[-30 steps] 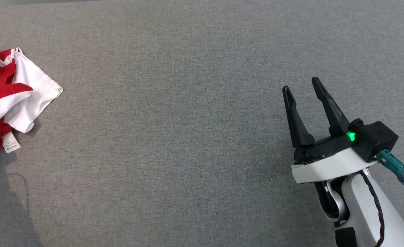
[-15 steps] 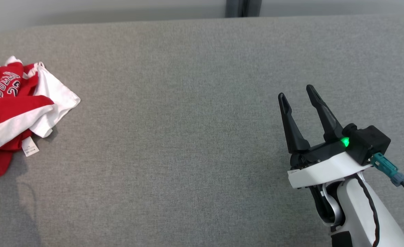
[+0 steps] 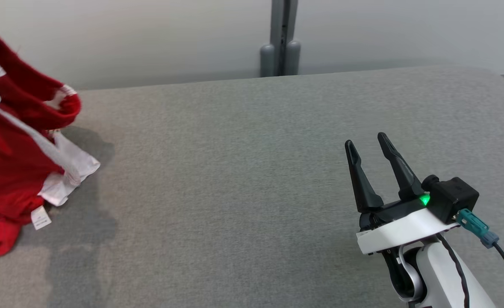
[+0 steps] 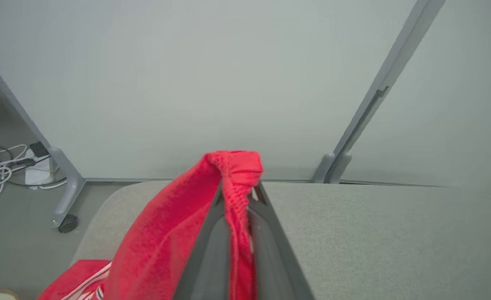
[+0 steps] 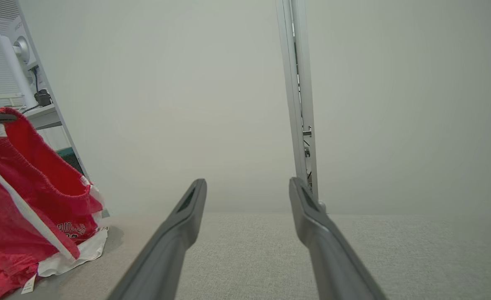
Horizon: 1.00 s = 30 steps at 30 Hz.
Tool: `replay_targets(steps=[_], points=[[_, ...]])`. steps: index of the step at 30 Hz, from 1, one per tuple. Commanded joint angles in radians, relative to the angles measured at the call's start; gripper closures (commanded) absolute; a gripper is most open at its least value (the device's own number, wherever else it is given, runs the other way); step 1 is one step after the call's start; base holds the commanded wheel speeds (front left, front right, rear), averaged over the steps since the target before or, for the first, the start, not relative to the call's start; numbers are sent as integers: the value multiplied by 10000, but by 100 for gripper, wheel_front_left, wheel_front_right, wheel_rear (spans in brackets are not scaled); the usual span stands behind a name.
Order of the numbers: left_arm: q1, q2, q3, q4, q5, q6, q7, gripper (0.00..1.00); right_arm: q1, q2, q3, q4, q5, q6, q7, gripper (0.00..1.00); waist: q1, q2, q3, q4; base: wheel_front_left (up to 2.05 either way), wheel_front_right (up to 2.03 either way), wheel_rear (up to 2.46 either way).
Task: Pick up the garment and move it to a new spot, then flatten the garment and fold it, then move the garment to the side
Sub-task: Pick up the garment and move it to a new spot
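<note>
The garment is red with white stripes and a white lining, at the far left of the grey table. Its upper part hangs lifted while its lower folds and a white label rest on the surface. In the left wrist view my left gripper is shut on a red ribbed edge of the garment, held above the table. The right wrist view shows the garment hanging from a dark fingertip at the left. My right gripper hovers open over the table's right side, far from the cloth, nothing between its fingers.
The grey padded table stretches wide between the garment and my right arm. Behind its far edge stand a pale wall and a grey post. Off the table's left end are a frame leg with a caster and cables on the floor.
The head camera has tilted up, bringing the wall into view. My left gripper has shut on the garment and raised its upper part off the table. The right gripper stays open.
</note>
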Motion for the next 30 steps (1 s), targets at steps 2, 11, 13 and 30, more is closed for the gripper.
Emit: replay_targets(steps=[2, 11, 13, 30], points=[[155, -205, -272, -886, -263, -14, 310, 100, 125, -8, -37, -28, 97, 19, -51, 0, 0, 0, -317, -477, 0, 0, 0], [863, -1825, -768, -4795, -1395, 491, 1612, 100, 197, 20, -296, -112, 150, 19, -51, 0, 0, 0, -447, -1498, 0, 0, 0], [1027, -2425, -795, -5771, -1796, 794, 1687, 100, 188, 27, -425, -123, 128, 19, -51, 0, 0, 0, -397, -1670, 0, 0, 0], [5137, -2440, -177, -6037, -2439, 660, 803, 100, 197, 28, -633, -155, -23, 19, -51, 0, 0, 0, 18, -1664, 0, 0, 0]])
